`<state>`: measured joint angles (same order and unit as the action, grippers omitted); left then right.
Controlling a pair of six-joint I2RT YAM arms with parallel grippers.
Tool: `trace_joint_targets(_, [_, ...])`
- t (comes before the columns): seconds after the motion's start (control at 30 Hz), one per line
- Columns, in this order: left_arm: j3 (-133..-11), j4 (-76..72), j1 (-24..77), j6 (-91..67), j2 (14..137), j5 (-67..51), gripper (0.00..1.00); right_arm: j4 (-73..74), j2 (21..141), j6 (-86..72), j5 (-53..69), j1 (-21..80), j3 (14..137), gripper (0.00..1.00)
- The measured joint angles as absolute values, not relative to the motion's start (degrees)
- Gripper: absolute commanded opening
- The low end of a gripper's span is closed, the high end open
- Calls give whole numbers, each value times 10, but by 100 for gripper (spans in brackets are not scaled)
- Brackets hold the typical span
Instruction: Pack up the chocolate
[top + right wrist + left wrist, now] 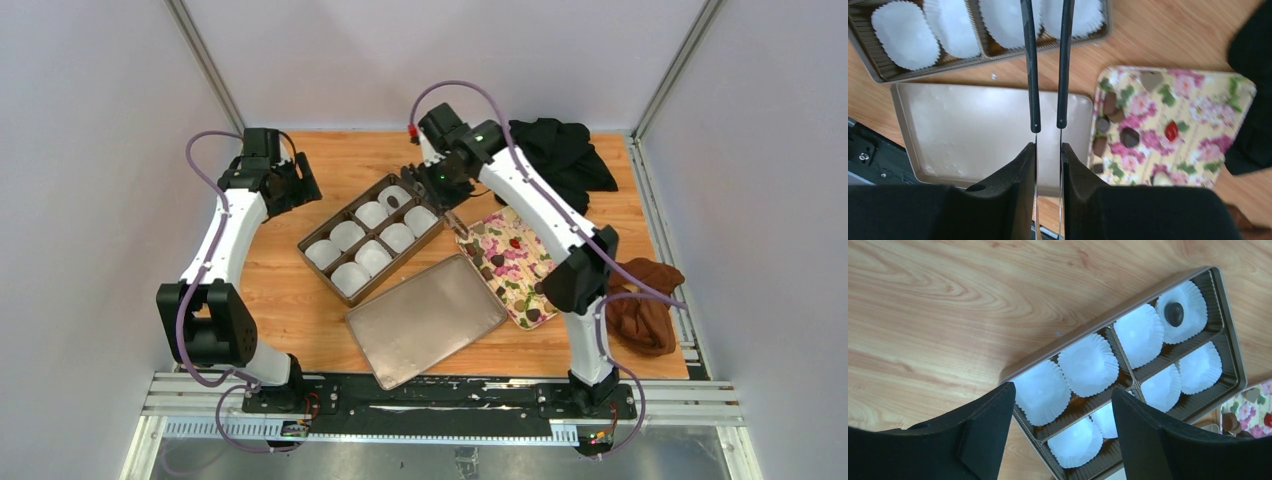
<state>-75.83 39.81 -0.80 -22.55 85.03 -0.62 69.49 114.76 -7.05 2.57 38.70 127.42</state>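
Several dark chocolate pieces (1130, 137) lie on the flower-print tray (1208, 95), at the right of the table (497, 260). One round chocolate (1174, 313) sits in a white paper cup in the far corner of the brown box (394, 201). My right gripper (1048, 145) is shut on a pair of thin tongs (1033, 75), whose arms stand slightly apart. It hovers by the box's far corner (437, 182), and the tongs' tips run out of the wrist view over the box. My left gripper (1063, 390) hangs open and empty above the bare table, behind and left of the box.
The brown box (322, 225) holds several white paper cups. Its flat lid (425, 320) lies in front of it, beside the tray (540, 300). A black cloth (560, 150) lies at the back right and a rust-brown cloth (645, 305) at the right edge.
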Motion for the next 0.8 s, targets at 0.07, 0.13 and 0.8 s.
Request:
trace_joint_targets(0.07, [-758,400,-18,-225,850,-6,76,687,1187,-74,37,404,1305,9])
trace_joint_targets(0.13, [-758,401,-25,-225,850,-4,76,670,1218,-76,47,416,1315,10])
trace_joint_targets(0.8, [-751,414,-28,-223,832,-3,76,600,1368,-81,89,445,1373,13])
